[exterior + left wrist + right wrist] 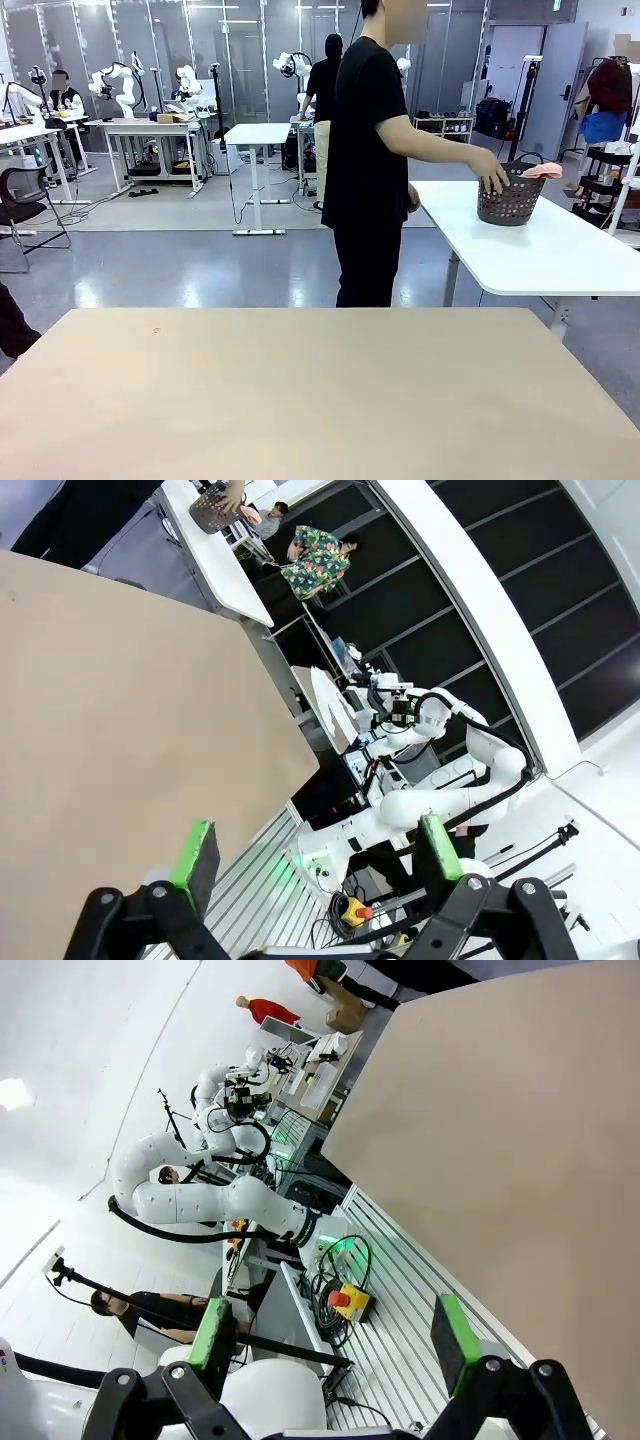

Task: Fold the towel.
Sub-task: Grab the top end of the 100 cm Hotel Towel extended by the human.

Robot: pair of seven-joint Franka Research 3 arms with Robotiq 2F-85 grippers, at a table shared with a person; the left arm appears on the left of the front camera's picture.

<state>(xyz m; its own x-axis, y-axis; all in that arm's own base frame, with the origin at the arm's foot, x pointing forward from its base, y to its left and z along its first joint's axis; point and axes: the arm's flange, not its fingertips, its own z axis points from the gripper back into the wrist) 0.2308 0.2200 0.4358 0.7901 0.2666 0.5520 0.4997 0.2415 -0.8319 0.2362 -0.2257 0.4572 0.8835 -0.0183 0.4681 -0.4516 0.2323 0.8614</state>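
The salmon-pink towel (543, 170) lies bunched in the top of a dark basket (511, 200) on a white side table (560, 255), beyond the far right of my table. A person in black stands between the two tables with one hand (493, 181) on the basket's rim. My left gripper (318, 852) is open, with nothing between its green pads (197, 848), and hangs off the edge of the beige table (120, 700). My right gripper (331, 1332) is open too and holds nothing, off the opposite edge of the beige table (520, 1140).
The beige table (300, 390) spreads bare across the front view. The left wrist view shows the right arm (440, 780) on its base; the right wrist view shows the left arm (200, 1195). Other tables and people stand far back in the room.
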